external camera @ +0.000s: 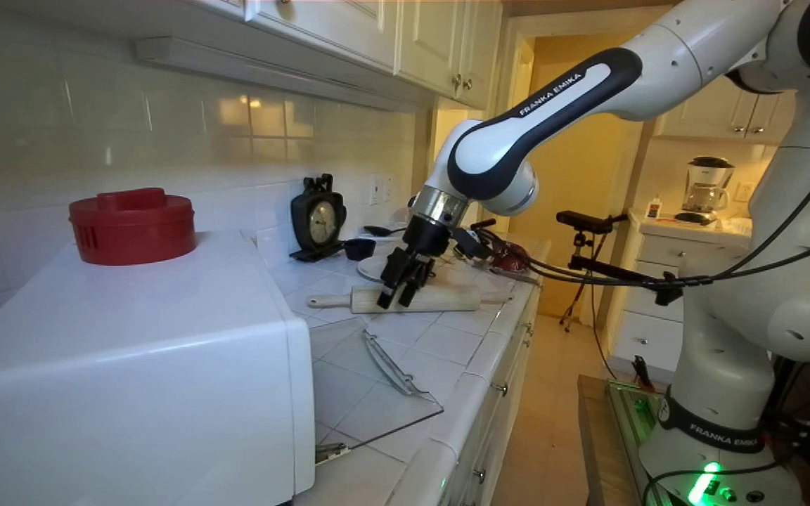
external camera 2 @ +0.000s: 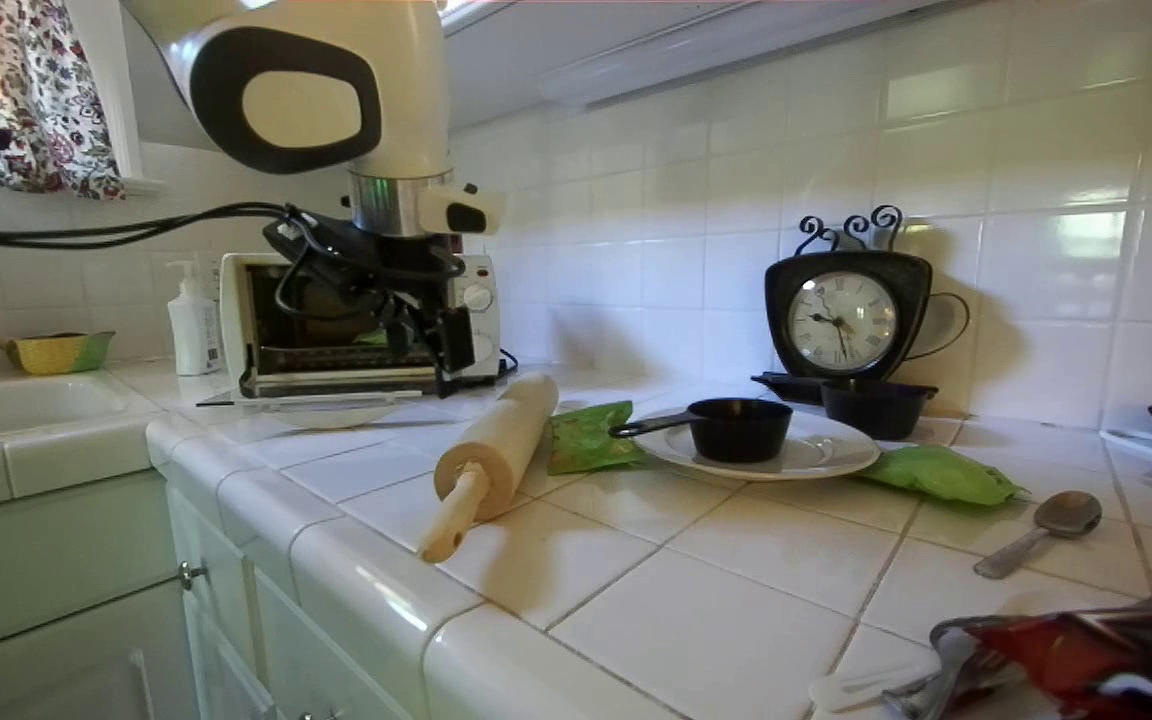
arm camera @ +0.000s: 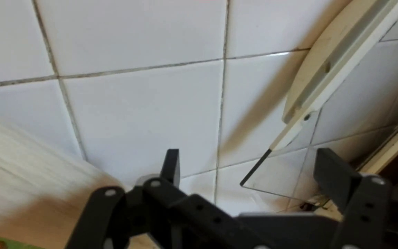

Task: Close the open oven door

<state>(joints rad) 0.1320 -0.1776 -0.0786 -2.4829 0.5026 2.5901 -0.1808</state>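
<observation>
The white oven [external camera: 124, 393] stands on the counter; its front with knobs [external camera 2: 479, 325] faces the camera in an exterior view. The oven door [external camera: 352, 390] is folded down, its glass pane spread out low over the tiles and its bar handle at the outer edge. In the wrist view the oven door [arm camera: 278, 173] shows its pale handle [arm camera: 340, 58] at upper right and a glass corner between my fingers. My gripper [external camera: 396, 299] is open and empty, pointing down beyond the handle, apart from the door. It also shows before the oven [external camera 2: 436, 370] and in the wrist view [arm camera: 249, 162].
A wooden rolling pin [external camera: 415, 299] lies close by the gripper. A plate [external camera 2: 836, 455] with a black pan [external camera 2: 741, 430], green packets [external camera 2: 591, 440] and a clock [external camera 2: 846, 320] stand along the wall. A red container [external camera: 132, 228] sits on the oven. Cabinets [external camera: 349, 28] hang above.
</observation>
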